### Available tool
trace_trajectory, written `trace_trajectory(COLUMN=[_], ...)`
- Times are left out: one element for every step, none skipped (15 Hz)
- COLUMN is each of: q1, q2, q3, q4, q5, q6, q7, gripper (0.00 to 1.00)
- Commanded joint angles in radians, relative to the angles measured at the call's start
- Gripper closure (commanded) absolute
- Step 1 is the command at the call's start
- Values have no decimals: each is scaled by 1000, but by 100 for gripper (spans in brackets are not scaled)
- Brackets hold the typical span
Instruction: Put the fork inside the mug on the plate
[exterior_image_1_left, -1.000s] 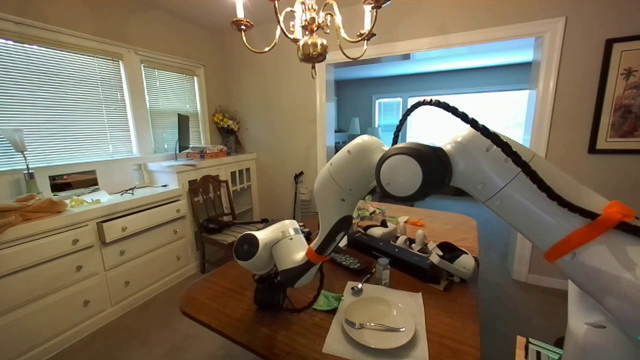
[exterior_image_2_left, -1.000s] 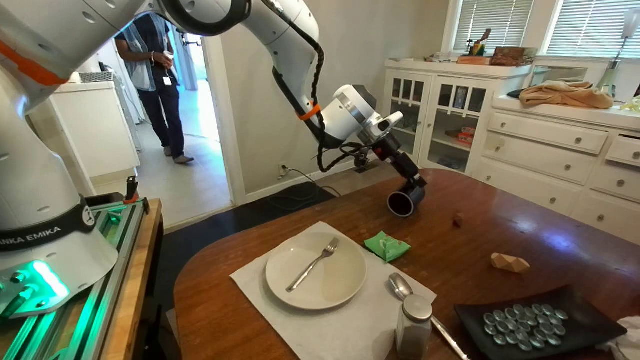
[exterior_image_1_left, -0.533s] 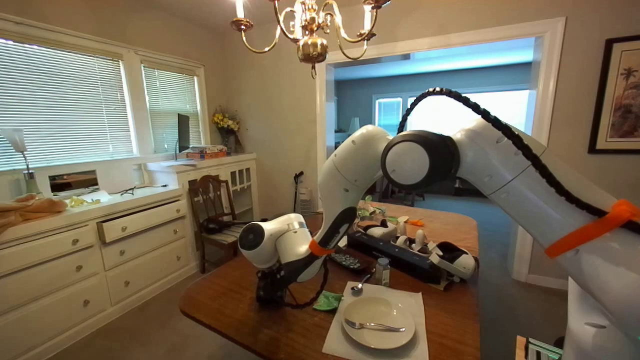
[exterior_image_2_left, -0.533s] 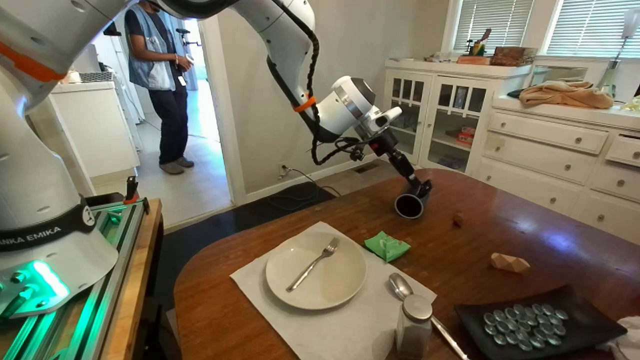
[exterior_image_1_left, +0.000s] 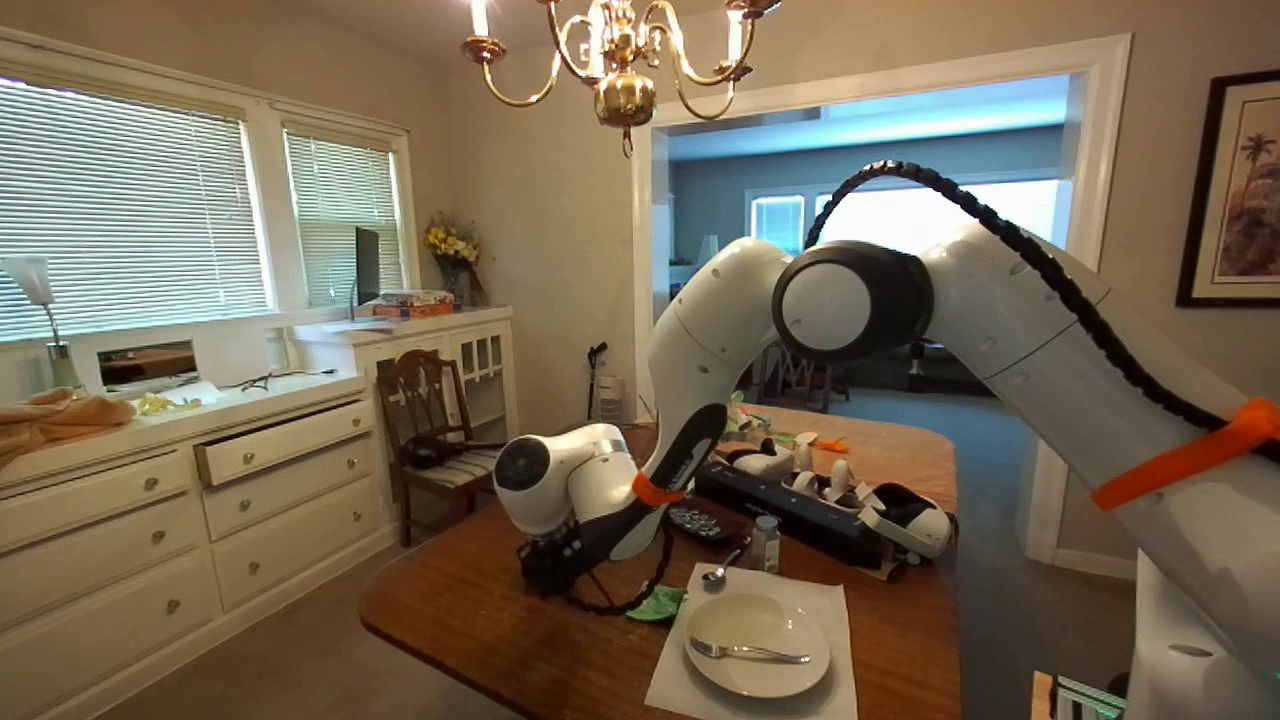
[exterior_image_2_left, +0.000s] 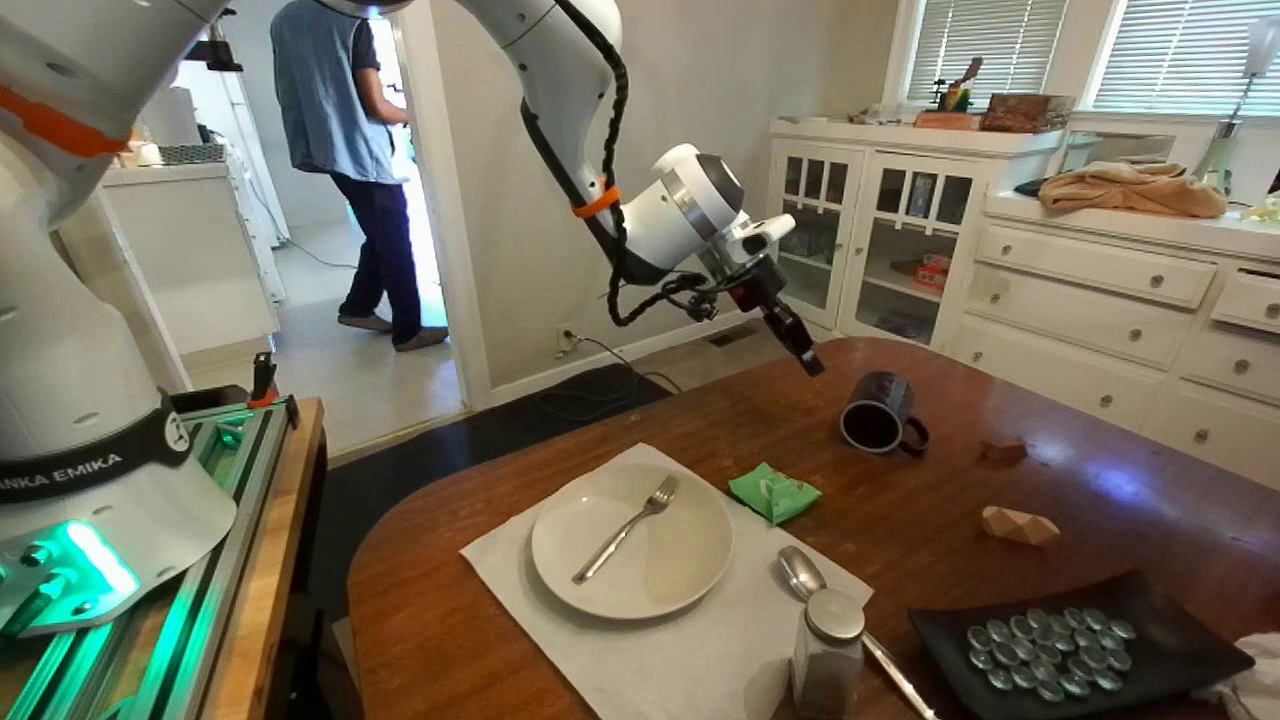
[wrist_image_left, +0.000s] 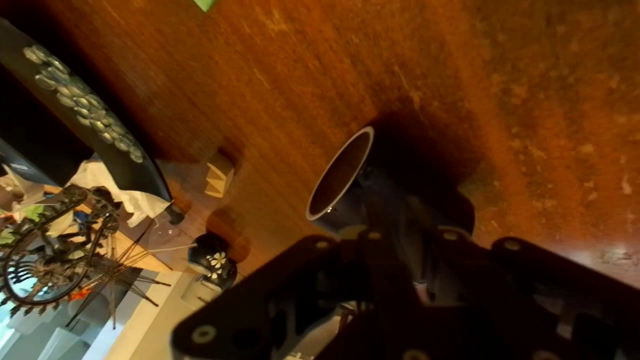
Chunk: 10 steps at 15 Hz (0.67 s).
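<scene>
If judging by an exterior view, can find nothing in the grasp of the gripper (exterior_image_2_left: 812, 364), slanting down right of centre; cannot tell the opening, dark on dark at the bottom of the wrist view. Just beyond, further right, find the mug (exterior_image_2_left: 884, 398), tipped on its side or nearly so, with its mouth toward the lower left. Could nudge it into a roll across the table (exterior_image_2_left: 930, 520), given a round wall and a glossy top, or close on air by misreading black against shadow. Below the middle of the frame, might drag the green packet (exterior_image_2_left: 774, 494) by travelling low toward the plate (exterior_image_2_left: 690, 545). See the fork (exterior_image_2_left: 627, 529) loose across that plate, outside the mug: might pin it by setting the mug on top, or skid it when pinching so thin a handle.
</scene>
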Motion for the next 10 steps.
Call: trace_trajectory(q1=[-45,-55,-66,-114,-107,-168,-199,-241,-287,-340], q2=[-56,-61,-69,-74,-87,-94,-109,-115,-135,-143], q3=[19,20,26,75,63,130,166,215,269,329], q4=[-107,-126,-149,-167,-195,-215,-242,-259,-288,-302], q5=[61,80,108,113,179,182,208,229,253,276], q6=[168,213,251,261,280,261,244,224,196,153], q7=[-153,-209,-273,-338,-429,-497,-573,-645,-718,-791], gripper=[51,44,35,28,20,13,5,1,0,0])
